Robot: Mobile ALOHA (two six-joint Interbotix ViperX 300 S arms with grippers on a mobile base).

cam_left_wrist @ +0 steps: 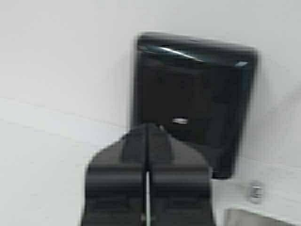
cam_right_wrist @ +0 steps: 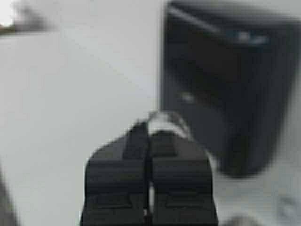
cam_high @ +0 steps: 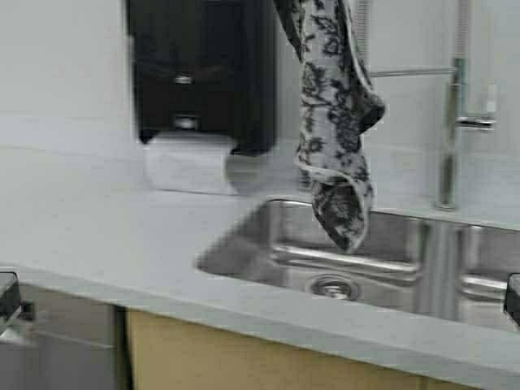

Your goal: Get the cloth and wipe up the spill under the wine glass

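Observation:
The cloth (cam_high: 333, 122), pale with a dark floral pattern, hangs limp from above the top of the high view, its lower end dangling over the sink's back edge. The wine glass and the spill are out of view. My left gripper (cam_left_wrist: 147, 129) is shut and empty; in the high view it only shows at the lower left edge (cam_high: 6, 296). My right gripper (cam_right_wrist: 149, 128) is shut, with a small pale blur at its tip that I cannot identify; it shows at the lower right edge of the high view (cam_high: 513, 299). Both are well below and in front of the cloth.
A black paper towel dispenser (cam_high: 203, 73) hangs on the wall with a white paper sheet (cam_high: 188, 162) below it; it also shows in both wrist views (cam_left_wrist: 195, 99) (cam_right_wrist: 230, 84). A steel sink (cam_high: 244, 244) is set in the grey counter (cam_high: 97, 227). A tall faucet (cam_high: 451, 122) stands behind it.

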